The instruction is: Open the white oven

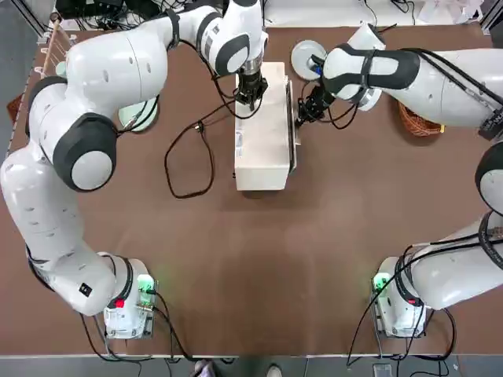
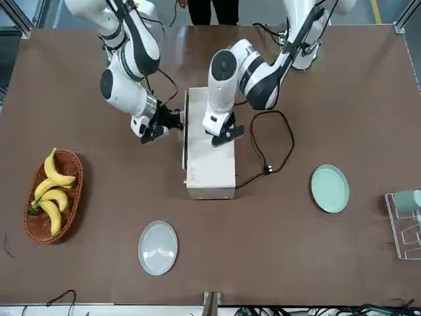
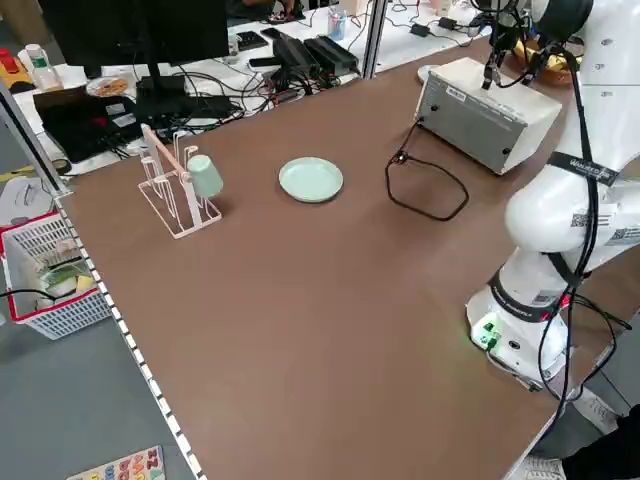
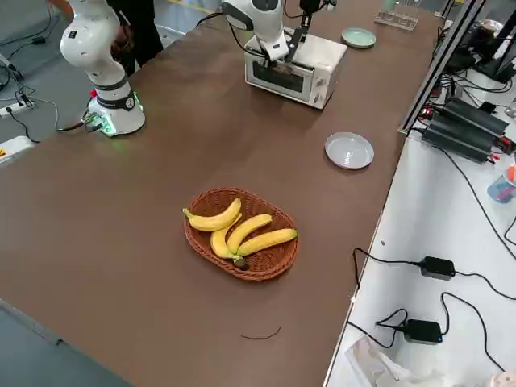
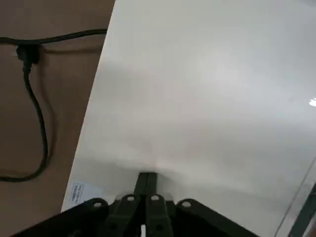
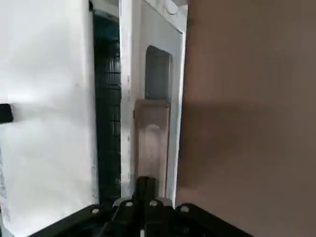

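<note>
The white oven (image 1: pixel 263 133) lies in the middle of the table, its glass door (image 4: pixel 282 74) facing the robot's right side. My left gripper (image 1: pixel 251 94) is shut, and its fingertips (image 5: pixel 145 180) rest on the oven's white top. My right gripper (image 1: pixel 302 114) is also shut, with its tips against the silver door handle (image 6: pixel 152 143) at the door's upper edge. A narrow dark gap (image 6: pixel 107 98) shows between the oven body and the door frame in the right wrist view. Neither gripper holds anything.
The oven's black cord (image 1: pixel 189 157) loops over the table on the robot's left. A wicker basket (image 2: pixel 52 195) of bananas, a grey plate (image 2: pixel 158 247), a green plate (image 2: pixel 329 188) and a cup rack (image 2: pixel 404 220) stand farther out.
</note>
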Robot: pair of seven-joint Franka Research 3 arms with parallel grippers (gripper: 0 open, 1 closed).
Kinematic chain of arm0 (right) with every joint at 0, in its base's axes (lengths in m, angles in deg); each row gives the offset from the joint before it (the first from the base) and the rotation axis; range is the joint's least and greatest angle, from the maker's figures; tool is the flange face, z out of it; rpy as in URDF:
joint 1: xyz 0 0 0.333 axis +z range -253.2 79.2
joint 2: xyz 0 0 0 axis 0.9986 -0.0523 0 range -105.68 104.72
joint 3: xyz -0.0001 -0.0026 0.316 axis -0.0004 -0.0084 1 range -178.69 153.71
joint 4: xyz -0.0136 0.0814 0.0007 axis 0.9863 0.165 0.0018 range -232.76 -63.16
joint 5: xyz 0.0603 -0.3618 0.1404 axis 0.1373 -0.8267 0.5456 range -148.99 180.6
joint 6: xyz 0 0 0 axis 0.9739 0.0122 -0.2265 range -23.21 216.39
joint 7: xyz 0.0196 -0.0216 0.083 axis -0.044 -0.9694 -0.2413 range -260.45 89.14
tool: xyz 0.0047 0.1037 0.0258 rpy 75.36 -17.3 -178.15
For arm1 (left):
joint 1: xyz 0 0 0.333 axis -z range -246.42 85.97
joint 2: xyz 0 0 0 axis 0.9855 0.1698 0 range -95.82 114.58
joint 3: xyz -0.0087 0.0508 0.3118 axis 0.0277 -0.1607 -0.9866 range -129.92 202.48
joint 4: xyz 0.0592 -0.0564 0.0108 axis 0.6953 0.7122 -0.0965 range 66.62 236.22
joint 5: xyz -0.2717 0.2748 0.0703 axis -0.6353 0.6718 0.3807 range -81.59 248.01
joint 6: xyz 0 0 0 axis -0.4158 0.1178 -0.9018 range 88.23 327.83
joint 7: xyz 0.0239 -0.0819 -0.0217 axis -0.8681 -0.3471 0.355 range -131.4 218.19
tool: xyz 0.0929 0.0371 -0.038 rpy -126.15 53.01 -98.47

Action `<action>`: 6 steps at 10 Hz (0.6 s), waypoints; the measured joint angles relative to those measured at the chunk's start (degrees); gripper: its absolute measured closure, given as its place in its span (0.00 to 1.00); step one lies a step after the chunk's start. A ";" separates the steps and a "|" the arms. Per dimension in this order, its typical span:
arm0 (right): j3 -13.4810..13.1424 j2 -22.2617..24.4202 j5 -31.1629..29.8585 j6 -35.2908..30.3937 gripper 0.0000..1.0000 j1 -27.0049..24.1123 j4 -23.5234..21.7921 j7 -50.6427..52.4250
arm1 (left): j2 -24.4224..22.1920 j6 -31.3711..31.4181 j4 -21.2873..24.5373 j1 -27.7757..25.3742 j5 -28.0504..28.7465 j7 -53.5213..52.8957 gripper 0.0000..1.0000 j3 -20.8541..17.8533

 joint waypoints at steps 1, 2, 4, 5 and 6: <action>-0.12 0.23 -0.10 -0.44 0.97 -1.80 -1.36 2.78 | 0.00 0.01 0.00 0.00 0.00 0.00 0.99 -0.01; -0.37 -0.03 -0.27 -0.45 0.97 -3.74 -2.88 5.77 | 0.00 0.00 0.00 0.00 0.01 0.00 0.99 -0.01; -0.53 -2.73 -3.39 2.07 0.97 -7.62 -3.97 9.51 | -0.01 0.00 0.02 0.00 0.01 0.00 0.99 0.00; -0.57 -3.84 -6.37 2.39 0.97 -9.98 -3.98 10.55 | -0.02 0.00 0.02 0.00 0.01 0.00 0.99 0.00; -0.61 -4.53 -9.50 2.40 0.97 -12.61 -3.99 11.95 | -0.03 0.01 0.02 0.01 0.03 0.00 0.99 0.00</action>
